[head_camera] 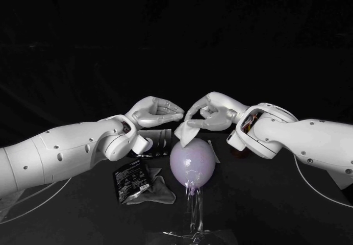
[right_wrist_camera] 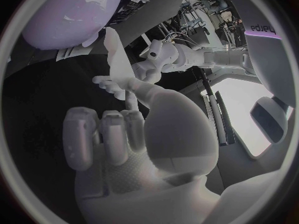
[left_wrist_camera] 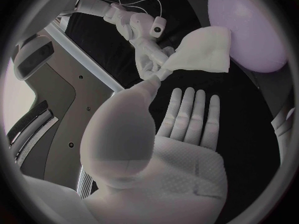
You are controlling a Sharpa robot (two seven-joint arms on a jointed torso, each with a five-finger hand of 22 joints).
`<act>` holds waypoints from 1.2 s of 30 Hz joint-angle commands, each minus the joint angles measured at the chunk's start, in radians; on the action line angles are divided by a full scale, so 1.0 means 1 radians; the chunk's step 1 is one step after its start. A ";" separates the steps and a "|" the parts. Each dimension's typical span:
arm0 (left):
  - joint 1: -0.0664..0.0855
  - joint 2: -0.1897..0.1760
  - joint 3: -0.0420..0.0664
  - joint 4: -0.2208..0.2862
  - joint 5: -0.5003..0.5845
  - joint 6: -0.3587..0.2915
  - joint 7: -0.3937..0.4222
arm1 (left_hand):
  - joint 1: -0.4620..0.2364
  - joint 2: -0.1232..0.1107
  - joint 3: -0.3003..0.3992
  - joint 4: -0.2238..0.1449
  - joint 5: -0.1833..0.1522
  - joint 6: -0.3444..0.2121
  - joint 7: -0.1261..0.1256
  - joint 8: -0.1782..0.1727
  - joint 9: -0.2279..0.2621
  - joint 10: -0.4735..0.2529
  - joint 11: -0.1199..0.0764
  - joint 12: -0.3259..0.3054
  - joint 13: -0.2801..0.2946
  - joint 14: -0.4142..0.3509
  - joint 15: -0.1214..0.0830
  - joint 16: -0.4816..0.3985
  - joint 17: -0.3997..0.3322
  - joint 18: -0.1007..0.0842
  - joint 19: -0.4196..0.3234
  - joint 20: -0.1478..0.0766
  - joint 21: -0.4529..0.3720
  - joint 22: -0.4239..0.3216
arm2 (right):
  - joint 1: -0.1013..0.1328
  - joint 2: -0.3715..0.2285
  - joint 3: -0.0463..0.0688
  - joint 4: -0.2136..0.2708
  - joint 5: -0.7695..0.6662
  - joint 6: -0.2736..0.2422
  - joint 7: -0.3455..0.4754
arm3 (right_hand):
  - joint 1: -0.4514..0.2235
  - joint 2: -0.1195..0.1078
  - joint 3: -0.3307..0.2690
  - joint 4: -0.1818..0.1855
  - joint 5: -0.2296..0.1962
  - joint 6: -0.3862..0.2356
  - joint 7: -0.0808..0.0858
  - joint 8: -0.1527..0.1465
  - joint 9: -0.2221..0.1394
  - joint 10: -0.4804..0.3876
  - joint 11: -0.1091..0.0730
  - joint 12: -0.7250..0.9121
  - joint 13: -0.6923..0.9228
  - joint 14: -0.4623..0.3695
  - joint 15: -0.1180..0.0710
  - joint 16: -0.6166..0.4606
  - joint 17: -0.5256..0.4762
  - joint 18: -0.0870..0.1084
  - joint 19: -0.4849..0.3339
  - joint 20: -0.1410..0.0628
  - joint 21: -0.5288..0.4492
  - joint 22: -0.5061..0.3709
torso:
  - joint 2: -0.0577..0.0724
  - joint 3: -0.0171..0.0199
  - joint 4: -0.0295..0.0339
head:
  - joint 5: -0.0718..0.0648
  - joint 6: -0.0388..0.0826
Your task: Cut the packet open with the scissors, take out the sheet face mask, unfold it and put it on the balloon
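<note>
A white folded sheet mask (head_camera: 186, 132) hangs just above the lavender balloon (head_camera: 193, 159). My right hand (head_camera: 213, 113) pinches the mask's top corner between thumb and a finger. My left hand (head_camera: 156, 112) is close beside it, loosely curled, with the thumb tip at that same corner and nothing between its fingers. In the left wrist view the mask (left_wrist_camera: 202, 52) hangs from the right hand (left_wrist_camera: 146, 45) next to the balloon (left_wrist_camera: 249, 30), above my left hand (left_wrist_camera: 181, 149). The right wrist view shows my right hand (right_wrist_camera: 124, 139), the mask (right_wrist_camera: 114, 50) edge-on, the balloon (right_wrist_camera: 69, 15) and the left hand (right_wrist_camera: 156, 64).
The balloon stands on a clear stand (head_camera: 195, 214) near the table's front. The black packet (head_camera: 130, 179) lies left of it, with a crumpled grey piece (head_camera: 156, 193) against it. A dark packet (head_camera: 156, 137) lies behind my left wrist.
</note>
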 commanded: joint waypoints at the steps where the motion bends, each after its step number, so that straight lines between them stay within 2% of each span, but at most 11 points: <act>1: 0.000 0.000 0.002 -0.002 -0.036 0.090 -0.012 | -0.007 0.006 -0.018 0.011 -0.004 0.011 0.000 0.004 0.002 0.013 -0.002 0.004 0.000 0.015 -0.003 0.006 0.002 0.005 0.019 0.000 0.007 0.001 | 0.000 0.000 0.001 0.000 0.000 0.014 0.016 | 0.011 -0.001 0.006 0.001 0.003 0.006 0.001 0.007 0.051 0.097 -0.001 0.005 0.248 0.106 -0.004 0.004 0.263 -0.012 0.053 -0.003 -0.001 0.231 | 0.000 -0.0004 0.0009 | -0.001 -0.003; 7: 0.000 -0.004 0.002 -0.007 -0.052 0.121 -0.039 | -0.010 0.019 -0.067 0.053 -0.004 0.036 0.002 0.001 0.004 0.038 -0.006 0.002 0.000 0.052 -0.012 0.015 0.008 0.027 0.055 -0.001 0.004 0.002 | 0.000 -0.003 0.001 0.003 -0.002 0.002 0.019 | 0.011 -0.001 0.006 0.001 0.003 0.006 0.001 0.007 0.051 0.097 -0.001 0.005 0.248 0.106 -0.004 0.004 0.263 -0.012 0.053 -0.003 -0.001 0.231 | -0.001 -0.0005 0.0010 | -0.004 -0.004; 13: -0.001 -0.007 0.003 -0.008 -0.068 0.148 -0.057 | -0.001 0.026 -0.085 0.068 -0.004 0.046 -0.001 -0.002 0.004 0.049 -0.008 0.001 0.000 0.064 -0.015 0.018 0.011 0.031 0.062 0.000 -0.002 0.000 | 0.000 -0.003 0.001 0.004 -0.005 -0.003 0.020 | 0.011 0.000 0.007 0.000 0.003 0.005 0.001 0.007 0.051 0.096 -0.001 0.004 0.247 0.106 -0.004 0.004 0.263 -0.013 0.054 -0.003 0.001 0.231 | -0.001 0.0000 0.0009 | -0.003 -0.004; 17: -0.001 -0.008 0.003 -0.007 -0.075 0.162 -0.064 | 0.040 0.043 -0.083 0.065 -0.003 0.054 -0.010 -0.006 0.004 0.058 -0.014 -0.001 0.000 0.069 -0.019 0.016 0.012 0.032 0.065 0.001 -0.010 0.000 | 0.000 -0.003 0.001 0.001 -0.007 -0.004 0.021 | 0.011 0.000 0.007 0.000 0.003 0.005 0.001 0.007 0.051 0.096 -0.001 0.004 0.247 0.106 -0.004 0.004 0.263 -0.013 0.054 -0.003 0.001 0.231 | -0.001 -0.0001 0.0008 | -0.003 -0.005; 21: -0.001 -0.009 0.003 -0.007 -0.087 0.172 -0.070 | 0.112 0.075 -0.048 0.040 -0.003 0.067 -0.023 -0.008 0.004 0.069 -0.023 -0.003 -0.001 0.071 -0.023 0.012 0.013 0.031 0.067 0.001 -0.019 -0.001 | 0.000 -0.002 0.001 -0.001 -0.008 -0.007 0.022 | 0.011 0.000 0.007 0.000 0.003 0.005 0.001 0.007 0.051 0.096 -0.001 0.004 0.247 0.106 -0.004 0.004 0.263 -0.013 0.054 -0.003 0.001 0.231 | 0.000 0.0000 0.0009 | -0.003 -0.006; 29: -0.001 -0.009 0.003 -0.008 -0.095 0.181 -0.075 | 0.137 0.082 -0.029 0.033 -0.003 0.077 -0.026 -0.012 0.003 0.075 -0.025 -0.006 -0.002 0.075 -0.025 0.010 0.014 0.031 0.070 0.001 -0.025 0.000 | 0.000 -0.001 0.001 -0.003 -0.008 -0.005 0.022 | 0.011 0.000 0.007 0.000 0.003 0.005 0.001 0.007 0.051 0.096 -0.001 0.004 0.247 0.106 -0.004 0.004 0.263 -0.013 0.054 -0.003 0.001 0.231 | -0.001 0.0002 0.0006 | -0.002 -0.007; 32: -0.001 -0.010 0.003 -0.008 -0.091 0.182 -0.072 | 0.143 0.094 -0.016 0.036 -0.003 0.083 -0.028 -0.012 0.003 0.080 -0.026 -0.006 -0.002 0.078 -0.026 0.009 0.014 0.031 0.073 0.001 -0.027 0.000 | 0.000 -0.001 0.001 -0.005 -0.008 -0.002 0.022 | 0.012 0.000 0.007 -0.001 0.003 0.004 0.002 0.008 0.052 0.097 0.000 0.005 0.247 0.106 -0.004 0.004 0.263 -0.013 0.054 -0.002 -0.001 0.231 | -0.001 0.0001 0.0007 | -0.003 -0.007; 34: -0.001 -0.010 0.003 -0.008 -0.087 0.182 -0.071 | 0.150 0.111 0.001 0.040 -0.003 0.088 -0.031 -0.012 0.004 0.083 -0.028 -0.007 -0.002 0.081 -0.027 0.009 0.015 0.031 0.075 0.001 -0.030 0.000 | 0.000 0.000 0.001 -0.007 -0.009 0.000 0.021 | 0.012 0.000 0.007 -0.001 0.003 0.004 0.002 0.008 0.052 0.097 0.000 0.005 0.247 0.106 -0.004 0.004 0.263 -0.013 0.054 -0.002 -0.001 0.231 | -0.001 -0.0001 0.0006 | -0.003 -0.006; 36: -0.001 -0.011 0.003 -0.008 -0.084 0.182 -0.069 | 0.152 0.114 0.005 0.040 -0.003 0.089 -0.032 -0.012 0.004 0.084 -0.029 -0.008 -0.003 0.081 -0.027 0.009 0.015 0.031 0.076 0.001 -0.030 0.000 | 0.000 0.000 0.001 -0.009 -0.009 0.001 0.020 | 0.012 0.000 0.007 -0.001 0.003 0.004 0.002 0.008 0.052 0.097 0.000 0.005 0.247 0.106 -0.004 0.004 0.263 -0.013 0.054 -0.002 -0.001 0.231 | -0.001 -0.0003 0.0009 | -0.003 -0.006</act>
